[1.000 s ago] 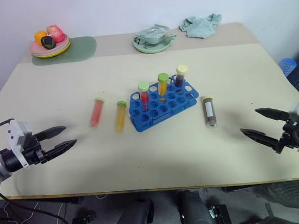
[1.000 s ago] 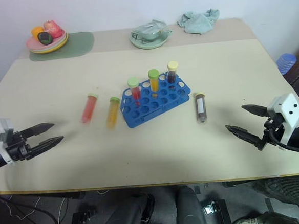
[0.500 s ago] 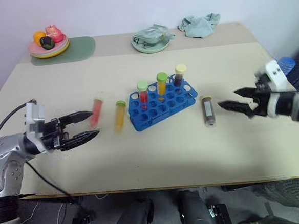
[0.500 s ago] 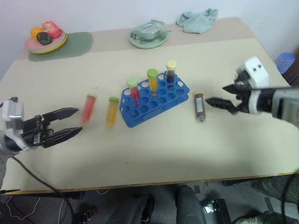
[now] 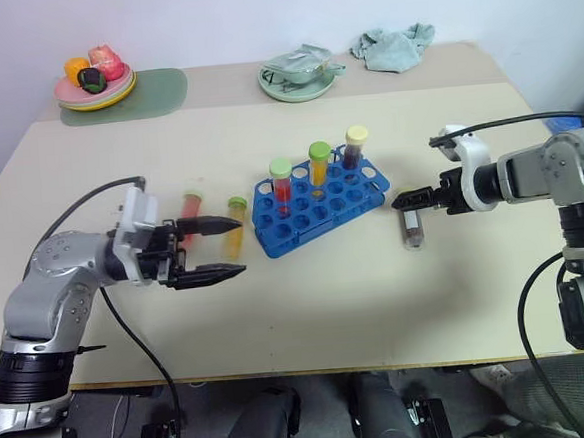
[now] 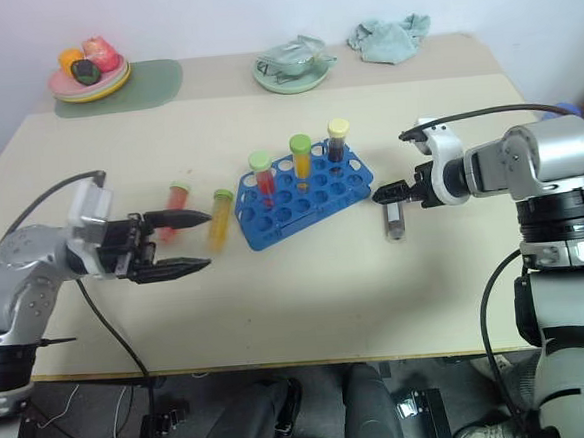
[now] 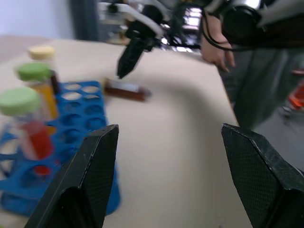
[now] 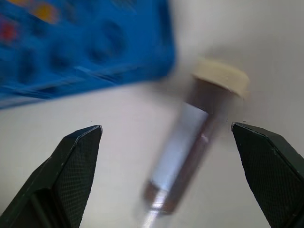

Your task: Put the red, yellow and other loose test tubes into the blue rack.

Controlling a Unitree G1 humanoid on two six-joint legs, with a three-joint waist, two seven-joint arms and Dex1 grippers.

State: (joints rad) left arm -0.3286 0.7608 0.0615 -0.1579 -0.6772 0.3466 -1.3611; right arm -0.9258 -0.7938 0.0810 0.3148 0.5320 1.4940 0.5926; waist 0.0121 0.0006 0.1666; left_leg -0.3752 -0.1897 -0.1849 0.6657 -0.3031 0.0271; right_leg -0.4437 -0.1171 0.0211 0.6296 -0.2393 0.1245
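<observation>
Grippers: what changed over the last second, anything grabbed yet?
Both came in from the table's near corners. The left gripper swung toward the loose red tube and yellow tube, open. The right gripper closed in on the lying brown tube, open over it. Nothing gripped or released. Loose tubes, blue rack and its three standing tubes unmoved.

The right claw [image 6: 388, 193] hangs open above the brown tube [image 6: 394, 215] beside the blue rack [image 6: 301, 200].
</observation>
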